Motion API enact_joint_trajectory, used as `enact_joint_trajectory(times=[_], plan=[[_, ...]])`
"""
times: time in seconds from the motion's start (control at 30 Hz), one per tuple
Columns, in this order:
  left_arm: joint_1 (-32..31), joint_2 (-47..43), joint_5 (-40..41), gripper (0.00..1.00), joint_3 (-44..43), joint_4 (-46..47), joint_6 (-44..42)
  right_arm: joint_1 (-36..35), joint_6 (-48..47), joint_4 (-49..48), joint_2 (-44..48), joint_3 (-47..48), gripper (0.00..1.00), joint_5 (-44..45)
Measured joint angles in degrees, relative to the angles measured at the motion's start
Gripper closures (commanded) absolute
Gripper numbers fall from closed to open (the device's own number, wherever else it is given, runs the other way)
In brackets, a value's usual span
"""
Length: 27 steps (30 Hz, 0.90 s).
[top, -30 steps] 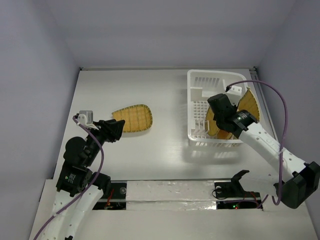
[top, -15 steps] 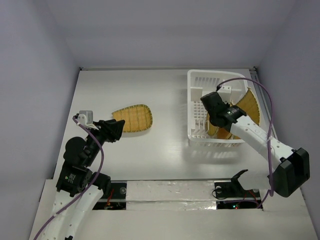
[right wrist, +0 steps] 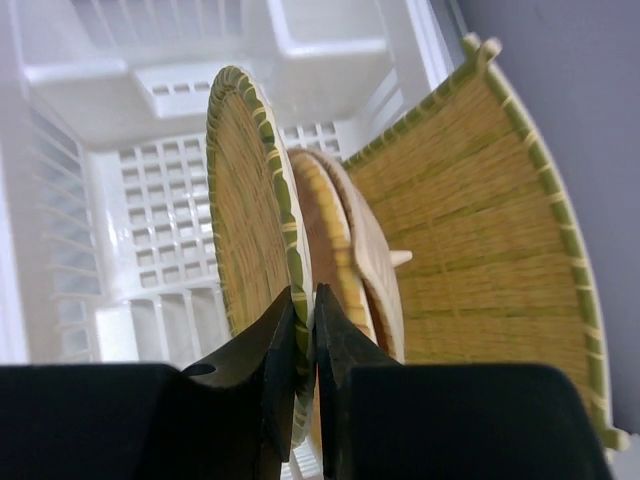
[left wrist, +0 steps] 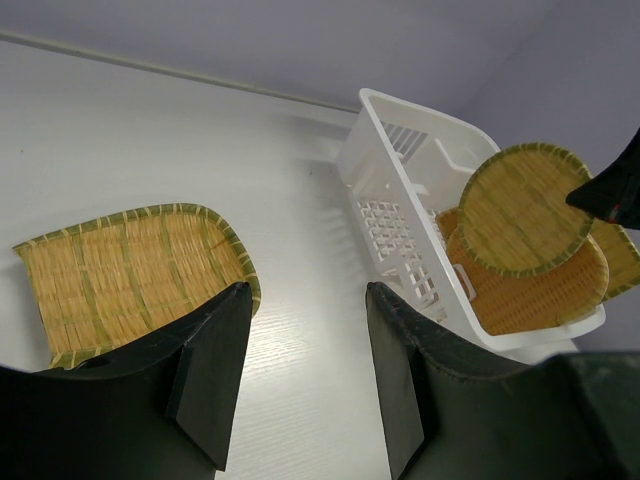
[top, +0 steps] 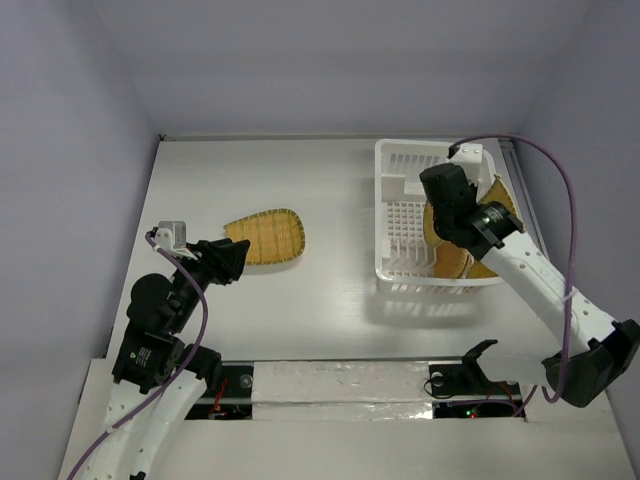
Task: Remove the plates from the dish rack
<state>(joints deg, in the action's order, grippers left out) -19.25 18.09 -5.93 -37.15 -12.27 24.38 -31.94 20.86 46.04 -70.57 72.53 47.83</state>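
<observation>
One orange-tan woven plate (top: 265,237) lies flat on the table left of centre; it also shows in the left wrist view (left wrist: 125,270). My left gripper (top: 232,258) is open and empty just in front of it, jaws wide apart (left wrist: 305,288). The white dish rack (top: 400,215) stands at the right. My right gripper (top: 447,200) is shut on the green rim of an upright plate (right wrist: 250,210), pinched between its fingertips (right wrist: 305,300) and held over the rack (left wrist: 520,210). Three more plates (right wrist: 480,220) stay in the rack behind it.
The rack's slotted walls and grid floor (right wrist: 150,230) are close to the left of the held plate. A purple cable (top: 560,200) loops over the right arm near the right wall. The table's near edge has a metal strip (top: 340,380).
My right gripper has moved toward the far right of the rack and risen, bringing the gripped plate up with it. The left arm and the plate on the table have not moved.
</observation>
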Motion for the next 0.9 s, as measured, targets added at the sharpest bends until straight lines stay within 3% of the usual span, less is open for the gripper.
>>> enact_joint_trajectory(times=[0.2,0.4,0.67,0.9], plan=[[0.0,0.0,0.0,0.54,0.0,0.0,0.1,-2.6,-1.6,-2.0,4.3,5.7,1.0,-2.9],[0.0,0.0,0.0,0.54,0.0,0.0,0.1,-8.9,0.8,-14.1,4.4,6.1,1.0,-12.9],[0.0,0.0,0.2,0.54,0.0,0.0,0.2,-11.5,14.1,-39.6,-13.7,2.4,1.0,-34.6],[0.0,0.0,0.2,0.54,0.0,0.0,0.2,-15.2,26.5,-52.1,-29.0,2.4,1.0,-40.2]])
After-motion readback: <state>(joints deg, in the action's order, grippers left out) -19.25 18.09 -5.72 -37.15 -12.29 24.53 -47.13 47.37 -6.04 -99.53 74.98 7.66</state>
